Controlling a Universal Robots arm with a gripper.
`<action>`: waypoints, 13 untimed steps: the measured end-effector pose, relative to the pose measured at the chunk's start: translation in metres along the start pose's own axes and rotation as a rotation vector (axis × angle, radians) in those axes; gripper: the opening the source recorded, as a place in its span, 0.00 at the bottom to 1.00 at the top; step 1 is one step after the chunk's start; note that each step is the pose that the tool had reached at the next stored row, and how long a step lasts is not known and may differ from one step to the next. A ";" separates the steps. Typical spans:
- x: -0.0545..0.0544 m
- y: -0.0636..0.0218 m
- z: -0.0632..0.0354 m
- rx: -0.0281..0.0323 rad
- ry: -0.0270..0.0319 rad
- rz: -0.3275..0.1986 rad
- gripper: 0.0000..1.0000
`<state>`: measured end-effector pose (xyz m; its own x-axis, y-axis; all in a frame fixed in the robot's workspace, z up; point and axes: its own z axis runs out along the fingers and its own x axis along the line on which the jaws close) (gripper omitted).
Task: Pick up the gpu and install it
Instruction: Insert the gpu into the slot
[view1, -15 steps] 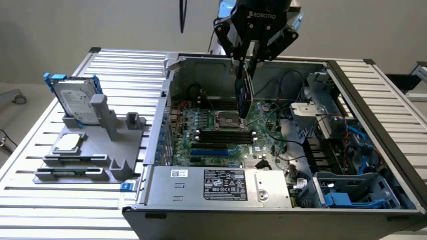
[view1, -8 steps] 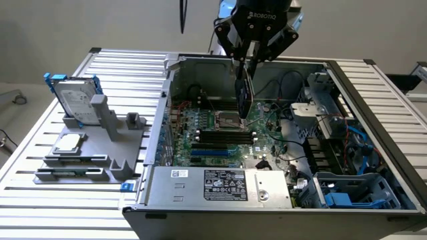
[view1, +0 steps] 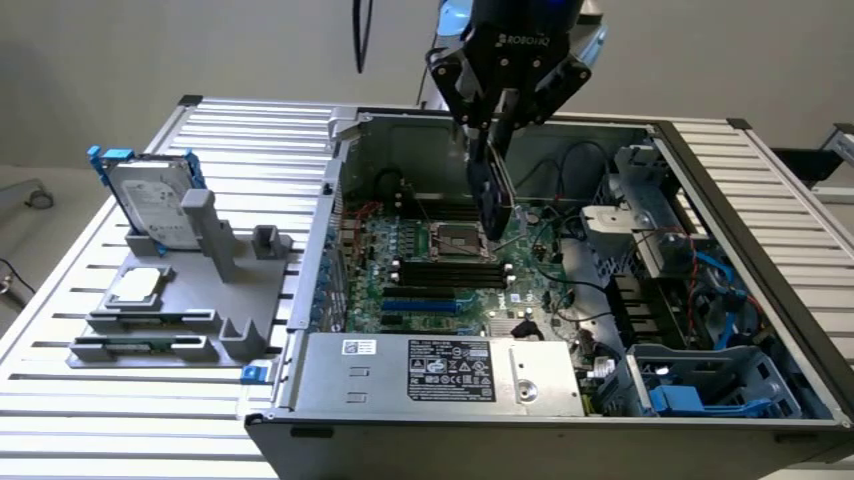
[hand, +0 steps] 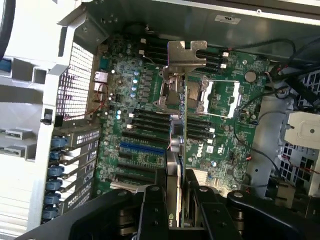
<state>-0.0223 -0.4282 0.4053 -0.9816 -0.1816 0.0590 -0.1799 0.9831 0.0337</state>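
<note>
My gripper hangs over the open computer case, shut on the gpu. The card is held upright and edge-on, its lower end well above the motherboard near the processor socket. In the wrist view the gpu runs out from between the black fingers, green board on one side. Its silver end bracket is at the far end, above the black and blue slots. The card does not touch the board.
A grey stand on the slatted table at the exterior view's left holds a silver hard drive with blue rails and a small square processor chip. Inside the case sit the power supply, loose cables and drive bays.
</note>
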 end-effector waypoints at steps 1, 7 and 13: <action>0.000 0.0000 0.0010 0.0000 0.0002 -0.018 0.26; 0.000 -0.0002 0.0072 0.0035 0.0029 -0.126 0.26; -0.001 -0.0005 0.0134 0.0077 0.0058 -0.235 0.26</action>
<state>-0.0223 -0.4282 0.3918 -0.9122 -0.4060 0.0561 -0.4043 0.9138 0.0395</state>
